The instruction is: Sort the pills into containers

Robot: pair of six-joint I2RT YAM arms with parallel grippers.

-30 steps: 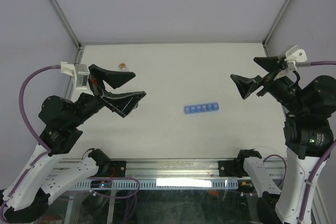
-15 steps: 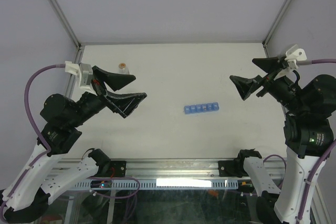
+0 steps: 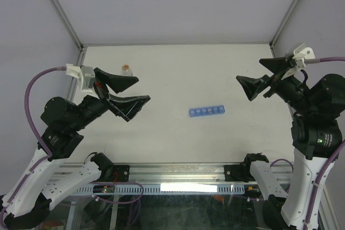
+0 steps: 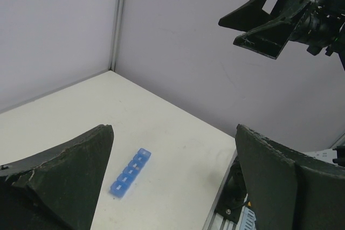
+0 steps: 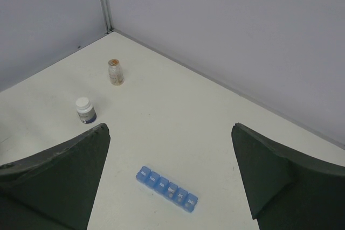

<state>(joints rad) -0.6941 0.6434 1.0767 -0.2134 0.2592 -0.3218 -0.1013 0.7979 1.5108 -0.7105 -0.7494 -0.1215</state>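
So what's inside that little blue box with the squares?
The blue pill box looks shut, with a small white mark on each lid. The lids cover the inside, so I cannot tell if any pills are in it.

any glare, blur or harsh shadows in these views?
Top external: even light, soft shadows, one blown-out white strip near the bottom edge. Left wrist: pill organiser sharp, own fingers dark, featureless. Right wrist: sharp, flat light; organiser lid marks too small to read.
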